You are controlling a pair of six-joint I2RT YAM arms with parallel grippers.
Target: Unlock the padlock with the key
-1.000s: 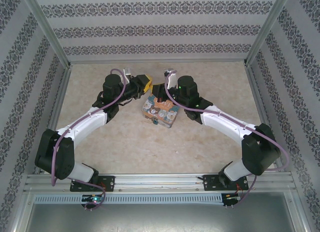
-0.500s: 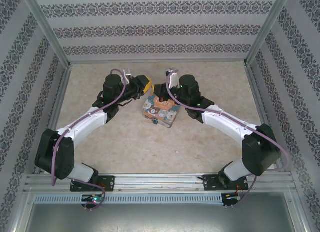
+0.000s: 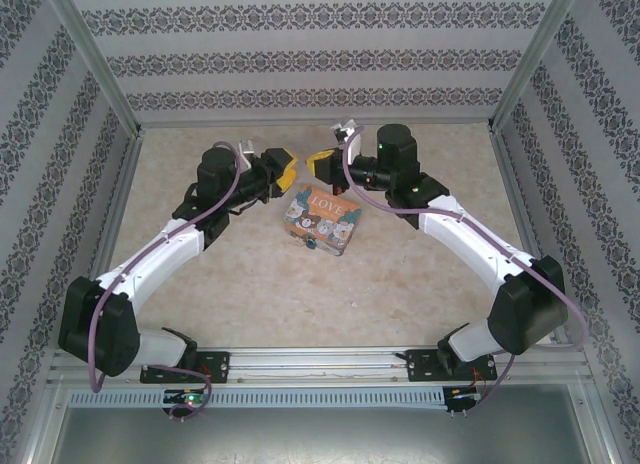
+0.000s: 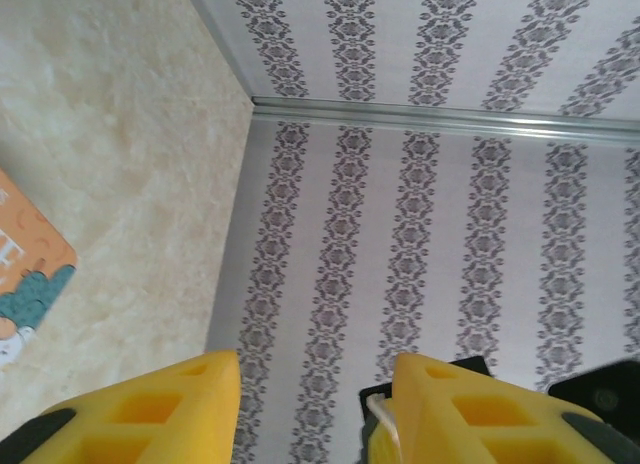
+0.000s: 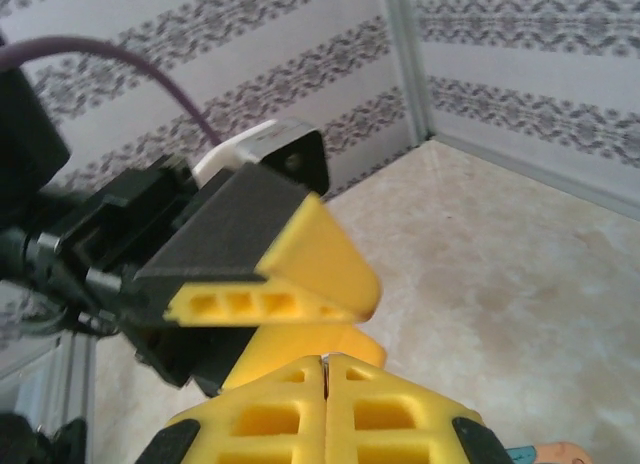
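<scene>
Beige tabletop point(image 3: 420, 274); padlock point(image 3: 313, 244) barely discernible at tin's point(image 3: 321, 220) near edge.

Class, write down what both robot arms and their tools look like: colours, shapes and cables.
The left arm and right arm have white links between chunky black joints, with a purple cable looping along each. The left tool and right tool carry yellow wedge-shaped fingers with hollow cells and black backing.

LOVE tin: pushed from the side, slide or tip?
The tin lies flat, low and wide on the table, so it would likely slide, not tip. Its straight sides shouldn't roll. As a printed tin it is probably light, so an off-centre push may spin it.
</scene>
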